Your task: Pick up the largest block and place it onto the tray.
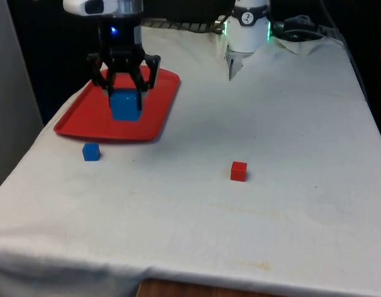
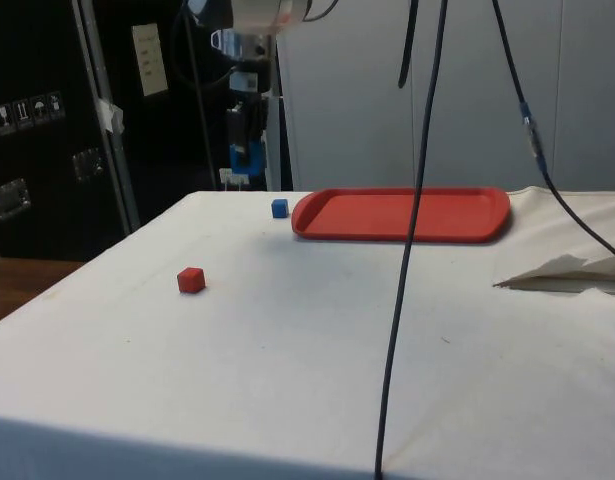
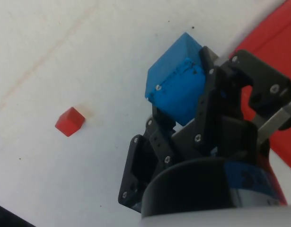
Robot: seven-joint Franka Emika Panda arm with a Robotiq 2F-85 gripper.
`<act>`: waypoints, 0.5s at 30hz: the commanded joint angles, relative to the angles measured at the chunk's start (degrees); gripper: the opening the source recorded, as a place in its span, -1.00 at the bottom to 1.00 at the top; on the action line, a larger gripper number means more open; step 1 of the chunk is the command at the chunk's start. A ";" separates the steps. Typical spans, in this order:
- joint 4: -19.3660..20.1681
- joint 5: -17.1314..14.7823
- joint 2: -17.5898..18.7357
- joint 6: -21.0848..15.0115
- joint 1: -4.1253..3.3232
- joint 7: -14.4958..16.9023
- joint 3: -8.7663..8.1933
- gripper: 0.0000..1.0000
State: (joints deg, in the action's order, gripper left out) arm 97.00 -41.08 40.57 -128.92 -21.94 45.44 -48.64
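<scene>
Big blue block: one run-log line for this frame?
phase: carry | gripper: shut on big blue block, held in the air | tray: no block on it | small blue block, red block: on cloth

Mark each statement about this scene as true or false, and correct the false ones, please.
1. The gripper holds the large blue block. True.
2. The large blue block rests flat on the red tray. False: the side view shows it held in the air, well above table level.
3. A small blue block lies on the white cloth beside the tray. True.
4. The small red block sits on the tray. False: it lies on the cloth, apart from the tray.
5. Three blocks are in the scene. True.
</scene>
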 commanded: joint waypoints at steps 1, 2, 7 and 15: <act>0.80 0.57 -0.69 -0.11 -0.52 0.11 -0.63 -0.97; 1.03 0.57 -0.92 -0.11 -0.52 0.23 -0.80 -0.97; 2.12 1.03 -2.06 -0.17 -0.86 0.74 -1.49 -0.97; 3.72 2.41 -4.13 -0.34 -1.15 1.09 -2.18 -0.97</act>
State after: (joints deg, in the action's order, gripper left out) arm 100.38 -38.85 36.44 -128.92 -22.52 46.52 -50.31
